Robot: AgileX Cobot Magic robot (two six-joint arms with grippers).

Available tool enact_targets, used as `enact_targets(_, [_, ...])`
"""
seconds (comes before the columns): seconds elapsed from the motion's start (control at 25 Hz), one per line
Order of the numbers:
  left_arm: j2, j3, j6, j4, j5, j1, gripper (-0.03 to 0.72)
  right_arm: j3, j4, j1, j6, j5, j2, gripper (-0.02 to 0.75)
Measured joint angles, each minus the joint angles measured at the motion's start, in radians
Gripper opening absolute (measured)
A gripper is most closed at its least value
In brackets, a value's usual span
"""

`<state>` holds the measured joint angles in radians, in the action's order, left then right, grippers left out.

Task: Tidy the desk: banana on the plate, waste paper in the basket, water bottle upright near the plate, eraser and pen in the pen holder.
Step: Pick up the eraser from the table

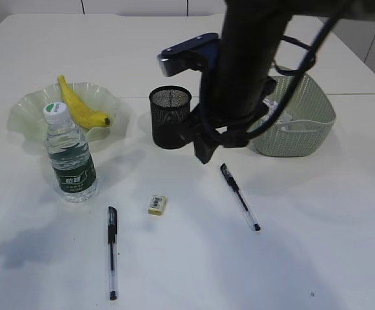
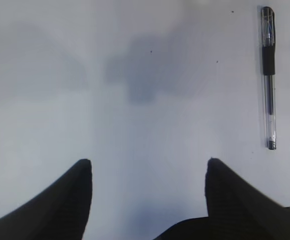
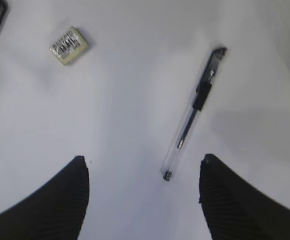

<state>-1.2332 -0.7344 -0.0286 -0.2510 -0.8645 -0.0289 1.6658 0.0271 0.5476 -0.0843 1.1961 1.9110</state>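
With the banana (image 1: pixel 82 105) already lying on the plate (image 1: pixel 26 110) and the water bottle (image 1: pixel 70 155) upright at the plate's 5 o'clock, the pen step looks to be in hand; the right gripper (image 3: pixel 144 197) hovers wide open and empty over the desk (image 1: pixel 303 258), the right-hand pen (image 3: pixel 193 112) lying between its fingers toward 1 o'clock; the eraser (image 3: pixel 69 45) sits at 11 o'clock; next it probably must descend, straddle the barrel, close; the left gripper (image 2: pixel 148 195) hangs open, empty, the other pen (image 2: pixel 269 77) at 1 o'clock; the pen holder (image 1: pixel 170 116) waits.

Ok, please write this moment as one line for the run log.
banana: on plate | water bottle: upright | eraser, two pens: on desk | pen holder: no pens | left gripper: open | right gripper: open
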Motion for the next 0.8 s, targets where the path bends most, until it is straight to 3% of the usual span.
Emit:
enact_targets(0.32, [0.001,0.0,0.0,-0.006,-0.017,0.0,0.496,0.257,0.027,0.089,-0.009,0.022,0.246,0.513])
enact_targets(0.6, [0.001,0.0,0.0,-0.006,-0.007,0.0,0.496,0.276,0.013,0.102,-0.109,-0.005,0.304,0.503])
enact_targets(0.8, [0.001,0.0,0.0,-0.006,0.025,0.0,0.496,0.278,-0.015,0.103,-0.289,-0.057,0.31,0.503])
